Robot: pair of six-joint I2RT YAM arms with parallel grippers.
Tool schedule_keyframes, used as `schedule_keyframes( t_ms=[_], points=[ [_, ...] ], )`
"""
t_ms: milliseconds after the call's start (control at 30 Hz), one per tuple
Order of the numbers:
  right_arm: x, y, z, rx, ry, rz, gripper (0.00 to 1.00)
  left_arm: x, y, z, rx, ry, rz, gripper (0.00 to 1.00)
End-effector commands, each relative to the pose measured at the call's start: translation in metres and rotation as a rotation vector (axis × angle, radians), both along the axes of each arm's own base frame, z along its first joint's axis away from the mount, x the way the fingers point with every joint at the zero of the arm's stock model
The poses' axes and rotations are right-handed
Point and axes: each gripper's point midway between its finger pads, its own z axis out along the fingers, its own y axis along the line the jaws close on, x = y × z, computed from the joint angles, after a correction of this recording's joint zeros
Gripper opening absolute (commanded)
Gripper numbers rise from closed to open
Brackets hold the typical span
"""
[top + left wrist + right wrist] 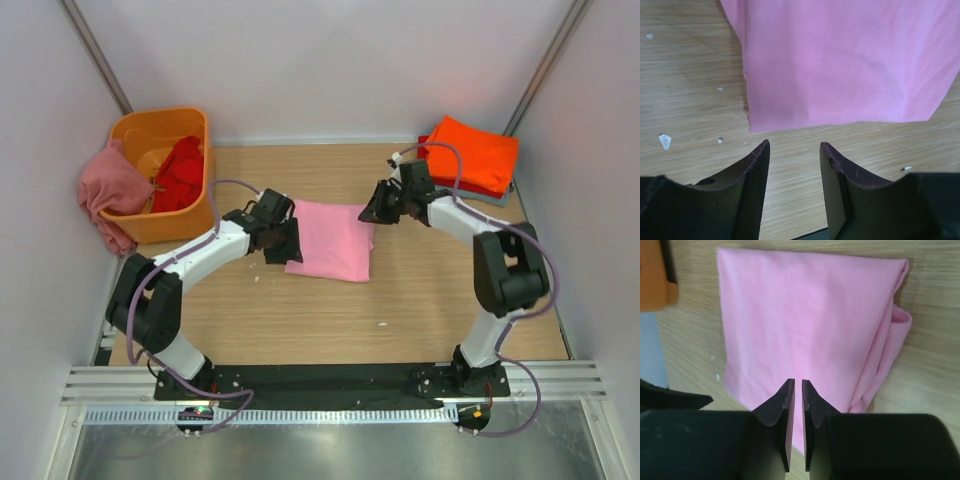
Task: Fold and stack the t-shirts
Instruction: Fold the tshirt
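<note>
Pink t-shirt (330,240) folded flat, mid-table. Orange t-shirt (470,152) folded, stacked on grey-blue t-shirt (496,199), back right. Red t-shirt (180,172) crumpled in tub (170,225); dusty rose t-shirt (108,190) draped over its left rim

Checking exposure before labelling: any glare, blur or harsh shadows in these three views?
Top external: even, diffuse light, soft shadows only, no glare on the table. Left wrist: pink t-shirt in focus, left gripper almost black. Right wrist: shirt looks slightly washed out, right gripper dark, its detail lost.

The pink t-shirt (840,60) runs off the left wrist view's top and right edges.
</note>
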Motion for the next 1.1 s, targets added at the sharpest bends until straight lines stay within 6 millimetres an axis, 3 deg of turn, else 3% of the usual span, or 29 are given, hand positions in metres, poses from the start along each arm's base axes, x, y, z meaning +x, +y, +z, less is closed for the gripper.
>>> schedule_keyframes(
  t_ms=[0, 100, 300, 400, 500, 533, 633, 733, 800, 867, 967, 1067],
  points=[
    [0.028, 0.02, 0.005, 0.066, -0.067, 0.114, 0.16, 0.016, -0.025, 0.004, -0.102, -0.056, 0.005, 0.46],
    [0.041, 0.015, -0.023, 0.041, -0.022, 0.12, 0.14, 0.015, -0.02, -0.011, -0.076, -0.046, 0.008, 0.45],
    [0.038, -0.013, -0.074, -0.012, 0.079, 0.086, 0.13, -0.009, 0.005, -0.042, 0.017, -0.003, 0.015, 0.44],
    [0.038, -0.014, -0.08, -0.001, 0.101, 0.085, 0.14, -0.023, 0.017, -0.058, 0.047, 0.024, 0.017, 0.44],
    [0.041, -0.01, -0.07, 0.018, 0.095, 0.097, 0.21, -0.031, 0.023, -0.066, 0.058, 0.042, 0.03, 0.43],
    [0.043, -0.007, -0.055, 0.034, 0.077, 0.114, 0.3, -0.033, 0.022, -0.065, 0.052, 0.048, 0.029, 0.43],
    [0.047, -0.001, -0.004, 0.063, 0.006, 0.145, 0.57, -0.032, 0.019, -0.037, 0.029, 0.021, 0.026, 0.43],
    [0.047, -0.004, 0.055, 0.062, -0.09, 0.128, 0.73, -0.031, 0.017, 0.014, 0.001, -0.039, -0.006, 0.46],
    [0.049, -0.017, 0.073, 0.011, -0.126, 0.074, 0.81, -0.033, 0.021, 0.05, -0.002, -0.103, -0.041, 0.48],
    [0.045, -0.038, 0.079, -0.023, -0.117, 0.006, 0.86, -0.034, 0.038, 0.077, 0.058, -0.151, -0.025, 0.5],
    [0.039, -0.067, 0.058, -0.041, -0.058, -0.067, 0.87, -0.047, 0.062, 0.107, 0.111, -0.217, -0.039, 0.54],
    [0.029, -0.074, 0.033, -0.01, -0.016, -0.075, 0.88, -0.065, 0.082, 0.128, 0.112, -0.3, -0.032, 0.54]
  ],
)
